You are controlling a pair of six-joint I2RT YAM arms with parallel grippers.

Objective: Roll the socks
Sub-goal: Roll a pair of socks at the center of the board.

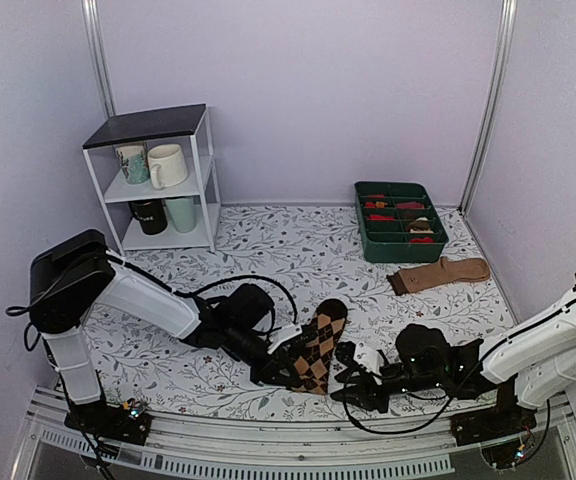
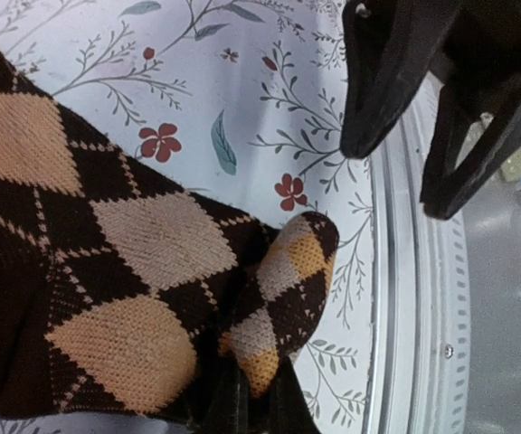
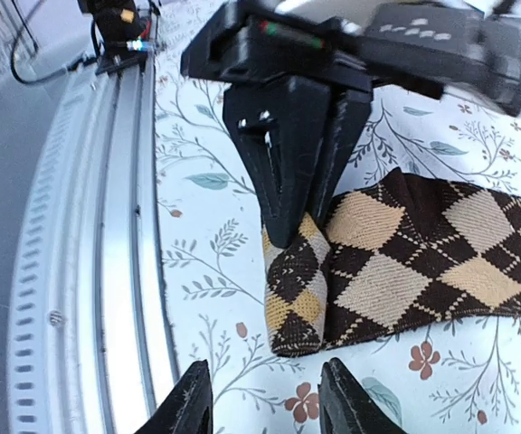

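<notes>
The dark brown argyle socks lie near the table's front edge. Their near end is folded over into a small roll, also seen in the right wrist view. My left gripper is shut on that rolled end; its fingers pinch the fold from above. My right gripper is open, its fingertips apart just to the right of the roll, not touching the socks.
A plain tan sock with a dark cuff lies at the back right. A green bin with red bundles stands behind it. A white shelf with mugs stands back left. A metal rail runs along the front edge.
</notes>
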